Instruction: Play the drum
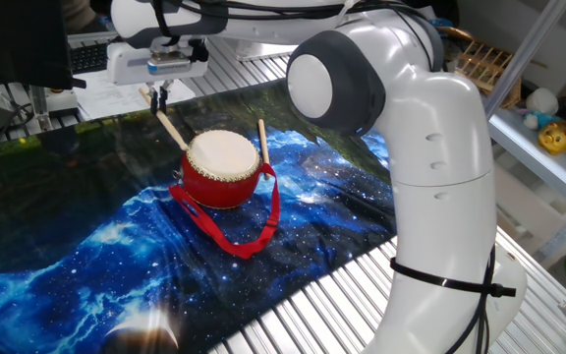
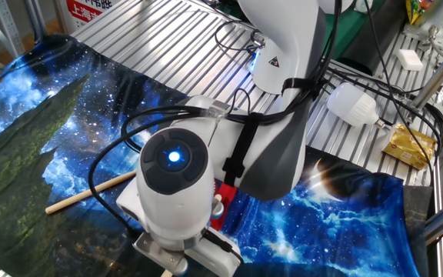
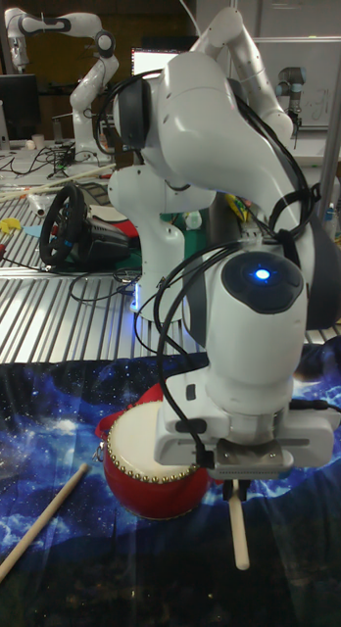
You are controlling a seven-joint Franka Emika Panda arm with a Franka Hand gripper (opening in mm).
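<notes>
The drum (image 1: 222, 165) has a glossy red body and a cream skin top, and it stands on the galaxy-print cloth (image 1: 86, 246). Its red ribbon strap (image 1: 252, 234) trails toward the front. My gripper (image 1: 155, 96) hovers behind and left of it, shut on a thin wooden stick (image 1: 171, 128) that slants down to the skin's left rim. I cannot tell whether they touch. A second stick (image 1: 261, 143) lies just off the drum's right side. In the tall fixed view the gripper (image 3: 237, 490) holds the stick (image 3: 239, 537) in front of the drum (image 3: 141, 468). The arm hides most of the drum in the other fixed view.
The cloth lies on a ribbed metal table (image 1: 342, 295). The second stick (image 2: 91, 192) shows lying on the cloth beside the arm. A white bulb-like object (image 2: 352, 104) and a yellow packet (image 2: 410, 146) sit near the arm's base. Shelves with clutter (image 1: 548, 133) stand at the right.
</notes>
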